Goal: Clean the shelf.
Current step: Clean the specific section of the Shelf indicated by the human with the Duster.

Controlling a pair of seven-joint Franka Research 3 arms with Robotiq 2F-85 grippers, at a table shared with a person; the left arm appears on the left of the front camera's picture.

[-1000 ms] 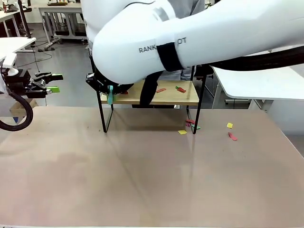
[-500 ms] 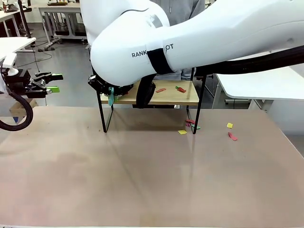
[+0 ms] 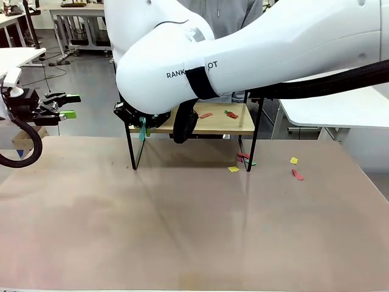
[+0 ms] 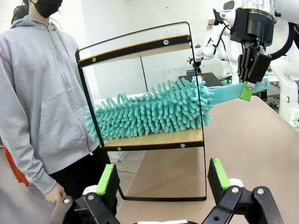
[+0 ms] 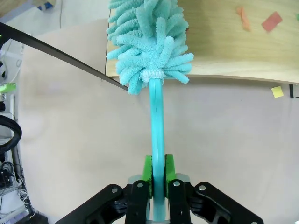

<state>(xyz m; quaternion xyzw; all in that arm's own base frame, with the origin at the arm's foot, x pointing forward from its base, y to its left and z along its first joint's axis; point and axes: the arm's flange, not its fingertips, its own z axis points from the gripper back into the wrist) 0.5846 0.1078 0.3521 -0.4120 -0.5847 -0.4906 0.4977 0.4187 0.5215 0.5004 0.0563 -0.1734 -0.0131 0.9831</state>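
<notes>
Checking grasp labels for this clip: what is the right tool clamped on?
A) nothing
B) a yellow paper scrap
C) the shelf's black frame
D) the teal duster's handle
D: the right wrist view shows the right tool pinching the handle of the teal duster, whose fluffy head lies on the shelf.

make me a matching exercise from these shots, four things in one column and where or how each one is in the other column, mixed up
Column one:
1. duster head
2. left gripper
3. right gripper
4. yellow scrap

Column two:
a. open, holding nothing
b. on the table, outside the shelf
c. on the shelf's lower board
d. shut on the teal handle

Pairs: 1-c, 2-a, 3-d, 4-b
</notes>
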